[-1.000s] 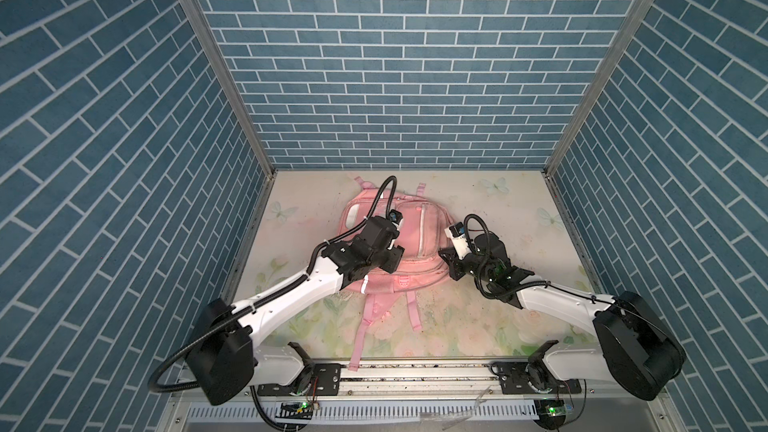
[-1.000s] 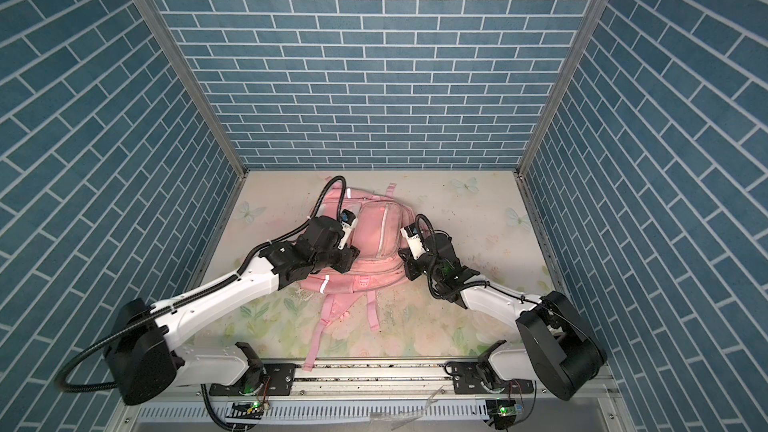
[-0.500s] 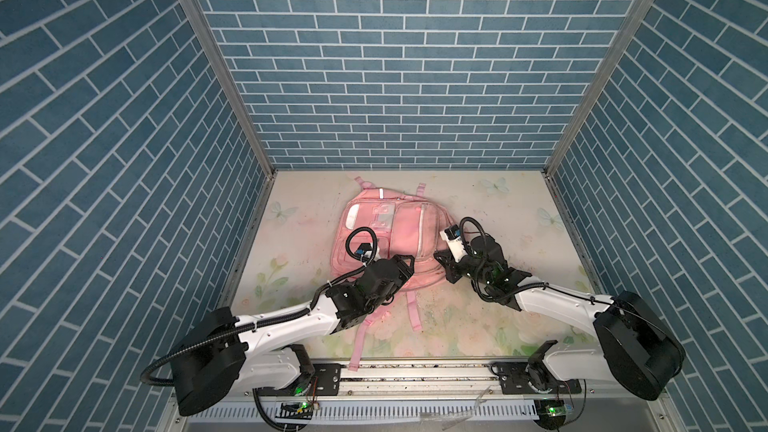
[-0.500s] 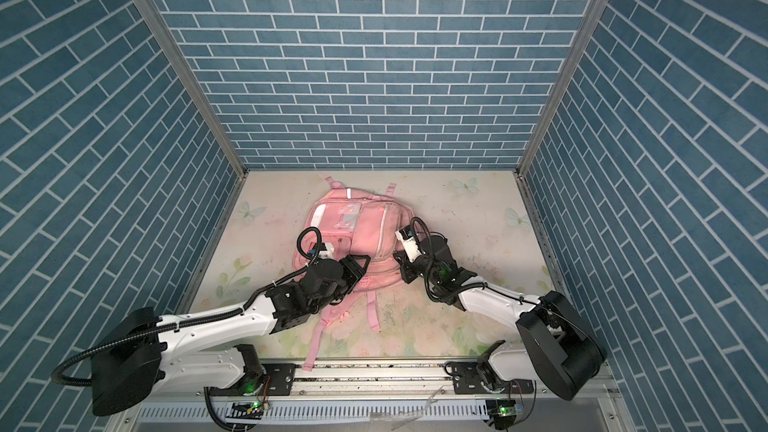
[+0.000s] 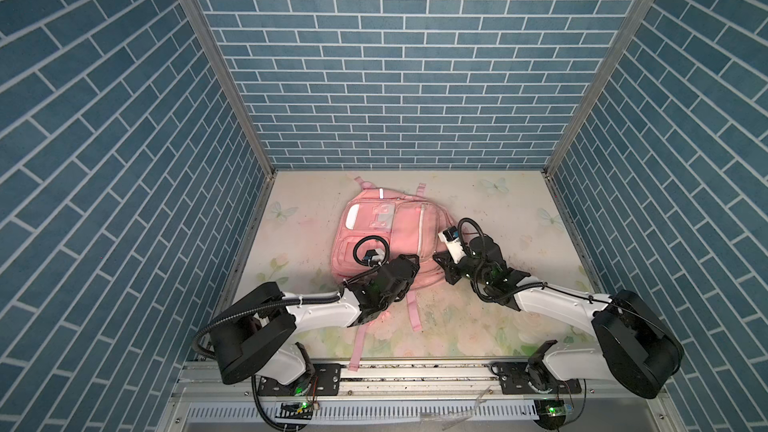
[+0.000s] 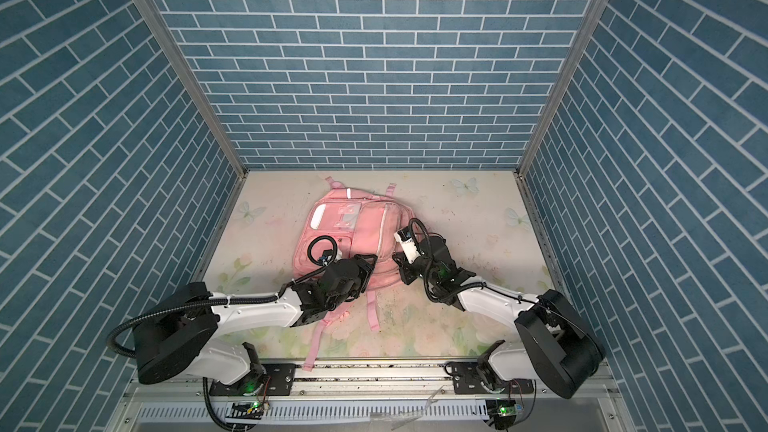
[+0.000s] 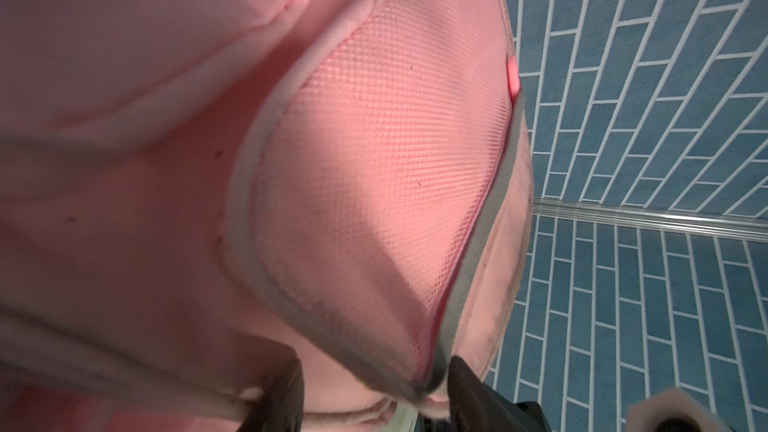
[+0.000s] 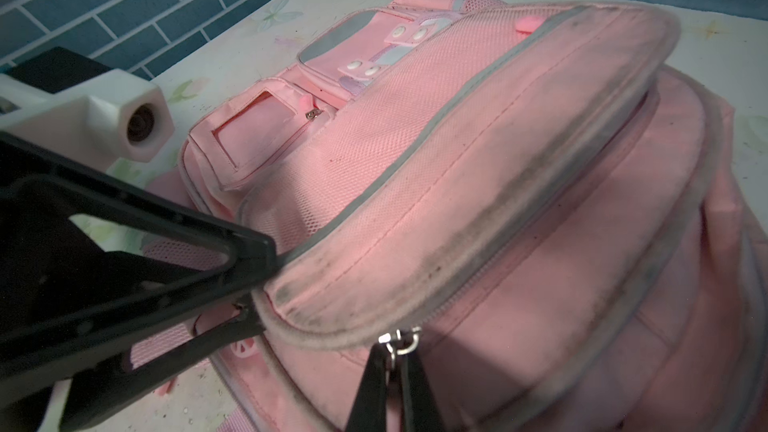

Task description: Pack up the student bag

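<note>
While the left pincer (image 8: 258, 289) is open around the near corner of the front pocket (image 8: 478, 151), the student bag (image 5: 395, 234) lies flat, centred on the worktop (image 5: 519, 201). Farther right, the right pincer (image 8: 394, 363) is clenched on the metal zip pull (image 8: 401, 340). Likely trouble: the small pull slips free, or a tug drags the soft bag along instead of running the zip if the left pincer has no hold.

The table (image 5: 519, 209), printed with pale flowers and butterflies, carries a pink bag (image 5: 401, 243) lying mid-table, straps (image 5: 357, 347) trailing toward its front edge.
</note>
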You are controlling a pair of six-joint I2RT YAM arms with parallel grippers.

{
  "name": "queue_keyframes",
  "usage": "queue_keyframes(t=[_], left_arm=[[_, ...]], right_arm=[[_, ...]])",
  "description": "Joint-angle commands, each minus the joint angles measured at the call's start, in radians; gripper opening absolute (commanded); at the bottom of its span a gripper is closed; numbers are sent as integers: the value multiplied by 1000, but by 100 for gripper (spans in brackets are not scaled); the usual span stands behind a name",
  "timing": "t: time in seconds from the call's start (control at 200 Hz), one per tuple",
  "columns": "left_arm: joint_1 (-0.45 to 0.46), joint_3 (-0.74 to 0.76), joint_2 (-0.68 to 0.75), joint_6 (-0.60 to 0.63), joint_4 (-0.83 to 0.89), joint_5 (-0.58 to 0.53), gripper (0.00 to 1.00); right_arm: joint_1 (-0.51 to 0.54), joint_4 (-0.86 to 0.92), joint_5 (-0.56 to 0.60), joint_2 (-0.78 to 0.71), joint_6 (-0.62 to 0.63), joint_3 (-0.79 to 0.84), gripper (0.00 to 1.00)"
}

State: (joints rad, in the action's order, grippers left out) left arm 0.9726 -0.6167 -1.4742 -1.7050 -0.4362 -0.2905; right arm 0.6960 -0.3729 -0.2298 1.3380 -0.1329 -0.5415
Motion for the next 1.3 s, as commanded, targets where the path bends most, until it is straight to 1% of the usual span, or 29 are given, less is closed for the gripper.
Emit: queue_keyframes(t=[0.0,0.085,0.135,0.18,0.235,0.25,0.305,0.325,0.41,0.46,0.53,0.63,0.705,0.82,0.965,1.105,1.195,1.295], left_arm=[[-16,-33,-16,11,-37,-13,54],[-30,-26,-30,11,-61,-10,48],[-39,-18,-41,13,-78,-1,41],[-47,-11,-54,18,-104,10,32],[-56,-1,-65,20,-128,30,19],[-58,1,-66,23,-135,36,17],[-70,12,-62,41,-139,67,3],[-75,16,-55,51,-135,82,0],[-100,42,-7,103,-101,134,0],[-117,67,34,139,-76,167,0],[-143,97,99,184,-28,208,0],[-170,122,186,280,16,248,0],[-188,90,223,380,117,277,0],[-218,33,239,512,239,358,0],[-279,21,242,588,301,465,0],[-385,-30,235,706,394,554,0],[-452,-98,211,802,476,597,0],[-513,-198,150,922,573,634,0]], right_arm=[[16,22,-26,11,29,-11,0],[22,35,-18,15,29,-21,0],[27,41,-12,18,27,-25,0],[30,47,-6,17,24,-30,0],[32,52,4,12,18,-31,0],[31,54,9,10,14,-31,0],[31,57,36,-4,0,-27,0],[32,56,48,-10,-5,-23,0],[30,54,79,-36,-11,-17,0],[29,71,131,-51,-22,-24,0],[18,83,188,-66,-8,-30,0],[-60,99,212,-56,-41,-51,0],[-129,135,187,-17,-59,-97,0],[-173,166,197,58,-17,-175,0],[-222,179,166,130,27,-257,0],[-225,211,133,97,50,-250,0],[-222,243,65,43,55,-211,0],[-193,250,-7,-17,20,-153,0]])
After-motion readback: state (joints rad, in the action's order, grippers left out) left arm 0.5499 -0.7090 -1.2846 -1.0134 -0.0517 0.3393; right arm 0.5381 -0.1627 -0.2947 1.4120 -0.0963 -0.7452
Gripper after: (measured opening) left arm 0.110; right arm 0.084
